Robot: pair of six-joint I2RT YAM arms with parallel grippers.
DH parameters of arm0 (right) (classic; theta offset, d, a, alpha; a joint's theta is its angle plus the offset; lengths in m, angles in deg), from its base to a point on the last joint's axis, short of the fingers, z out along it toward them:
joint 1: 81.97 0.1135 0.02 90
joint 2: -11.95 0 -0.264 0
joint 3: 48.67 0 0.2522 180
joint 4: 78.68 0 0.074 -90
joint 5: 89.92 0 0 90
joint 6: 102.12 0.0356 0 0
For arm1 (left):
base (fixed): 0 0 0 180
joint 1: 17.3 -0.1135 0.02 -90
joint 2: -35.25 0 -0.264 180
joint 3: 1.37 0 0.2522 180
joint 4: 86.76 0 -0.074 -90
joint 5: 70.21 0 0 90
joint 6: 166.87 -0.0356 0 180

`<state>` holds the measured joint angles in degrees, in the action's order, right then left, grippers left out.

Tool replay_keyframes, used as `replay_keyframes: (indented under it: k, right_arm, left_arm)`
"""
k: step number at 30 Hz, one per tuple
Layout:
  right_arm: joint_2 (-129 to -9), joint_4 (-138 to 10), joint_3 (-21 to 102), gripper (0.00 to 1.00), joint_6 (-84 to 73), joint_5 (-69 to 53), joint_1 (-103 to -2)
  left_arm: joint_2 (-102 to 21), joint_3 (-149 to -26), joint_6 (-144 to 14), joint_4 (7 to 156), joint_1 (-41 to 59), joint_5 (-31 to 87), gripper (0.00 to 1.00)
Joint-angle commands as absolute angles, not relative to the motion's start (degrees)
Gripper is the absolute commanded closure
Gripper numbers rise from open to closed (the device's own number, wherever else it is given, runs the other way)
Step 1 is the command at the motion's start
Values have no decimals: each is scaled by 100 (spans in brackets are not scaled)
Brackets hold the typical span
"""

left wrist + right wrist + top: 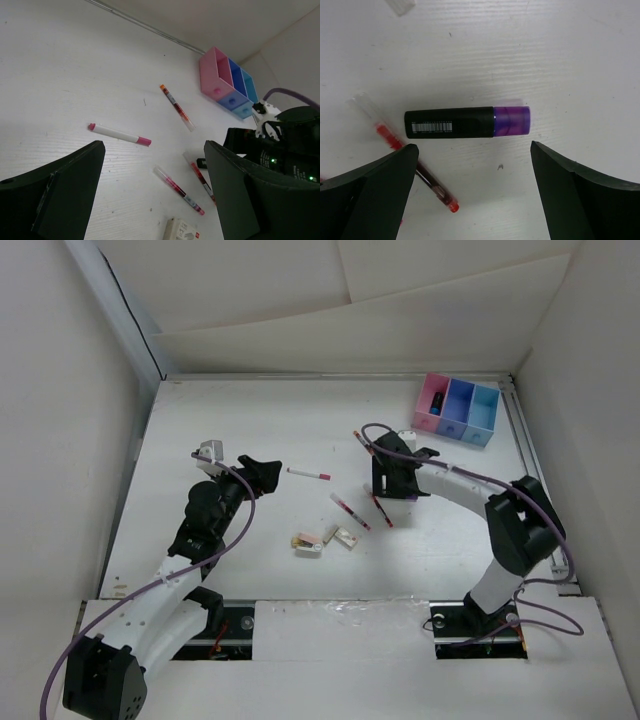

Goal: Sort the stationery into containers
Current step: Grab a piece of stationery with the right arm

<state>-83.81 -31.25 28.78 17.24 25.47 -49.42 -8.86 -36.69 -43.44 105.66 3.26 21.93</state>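
Matt white with a fine ribbed grain across the table (580, 45). Smooth, faintly glossy plastic on the black marker (450, 123), see-through purple at its cap. Clear plastic on the red pen (385, 135) left of it. Smooth plastic on the far-right bins (212, 75).

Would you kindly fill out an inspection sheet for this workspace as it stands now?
Surface: white table, faintly specked.
Job's things: white pen, three red-inked pens, three erasers and black marker loose mid-table; bins at far right, contents unclear.
Clutter: nothing seen.
Grippers: left gripper open beside white pen; right gripper open, marker between its fingers in the wrist view.
Cables: purple cables looped along both arms.
Surroundings: white panels on three sides.
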Motion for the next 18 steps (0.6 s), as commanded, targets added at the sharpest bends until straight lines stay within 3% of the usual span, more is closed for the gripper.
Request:
replay_keyframes:
  k: [1, 18]
  right_arm:
    - [-8648, -2906, 2890, 0, 1995, 2856, -4866]
    - [-9676, -3161, 3769, 0, 1865, 2918, -5182]
  left_arm:
    - [-808, -3930, -4417, 10743, 336, 2199, 22]
    - [-755, -3930, -4417, 10743, 336, 2199, 22]
